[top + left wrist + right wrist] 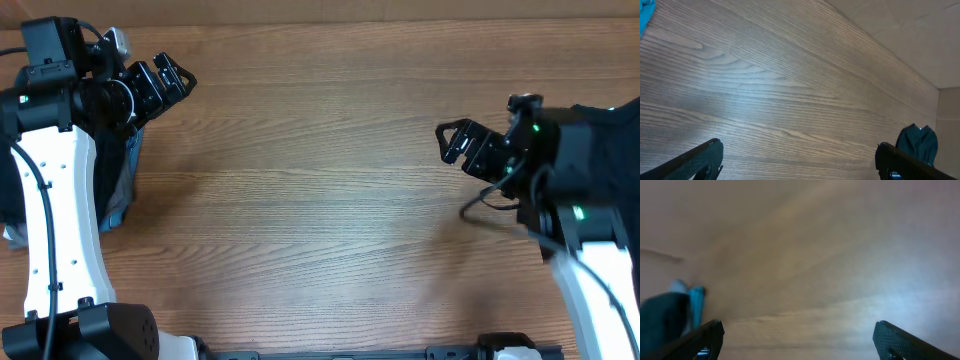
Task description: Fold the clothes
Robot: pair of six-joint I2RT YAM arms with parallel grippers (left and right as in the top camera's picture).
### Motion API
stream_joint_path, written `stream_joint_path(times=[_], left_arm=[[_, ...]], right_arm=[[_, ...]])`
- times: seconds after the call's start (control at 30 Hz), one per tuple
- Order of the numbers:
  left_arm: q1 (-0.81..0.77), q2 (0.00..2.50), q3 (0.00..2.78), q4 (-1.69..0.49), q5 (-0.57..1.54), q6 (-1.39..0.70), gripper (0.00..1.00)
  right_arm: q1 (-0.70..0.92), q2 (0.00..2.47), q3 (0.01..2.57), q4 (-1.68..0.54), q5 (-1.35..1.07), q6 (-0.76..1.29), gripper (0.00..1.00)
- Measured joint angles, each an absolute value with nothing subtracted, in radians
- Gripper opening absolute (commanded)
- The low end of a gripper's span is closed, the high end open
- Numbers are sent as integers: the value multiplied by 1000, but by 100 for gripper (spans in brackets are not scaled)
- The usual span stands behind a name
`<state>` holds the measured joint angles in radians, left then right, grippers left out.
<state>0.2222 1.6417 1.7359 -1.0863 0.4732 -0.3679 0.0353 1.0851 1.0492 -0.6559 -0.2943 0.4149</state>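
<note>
Hovering empty, left gripper and right gripper both jaws wide apart; clothes bunched at table left edge under left arm; risk: blind grab snags several layers, drags whole heap off

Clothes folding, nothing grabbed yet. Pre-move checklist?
1. Left fingers open, holding nothing: ok.
2. Right fingers open, holding nothing: ok.
3. Garment spread on the table between the arms: not ok; only bare wood there, the clothes are heaped at the left edge under the left arm.
4. Graspable hem on that heap: cannot tell; the arm covers most of it.
5. Right wrist view sharp enough to guide a grasp: not ok; blurred.
6. Arms well apart from each other: ok.
</note>
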Motion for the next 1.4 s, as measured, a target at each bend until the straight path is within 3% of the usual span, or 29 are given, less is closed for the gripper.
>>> stream_joint_path(times=[0.4,0.67,1.13,1.4], left_arm=[[222,1642,1736,-1087,469,-368,100],[222,1642,1736,-1088,468,-368,100],[222,1642,1736,-1089,466,-368,100],[222,1642,1736,-1089,466,-368,100]], right_arm=[[126,569,1027,-604,-69,414,100],[132,248,825,-566,20,415,100],[133,64,313,-20,14,448,100],[133,15,167,96,39,460,100]])
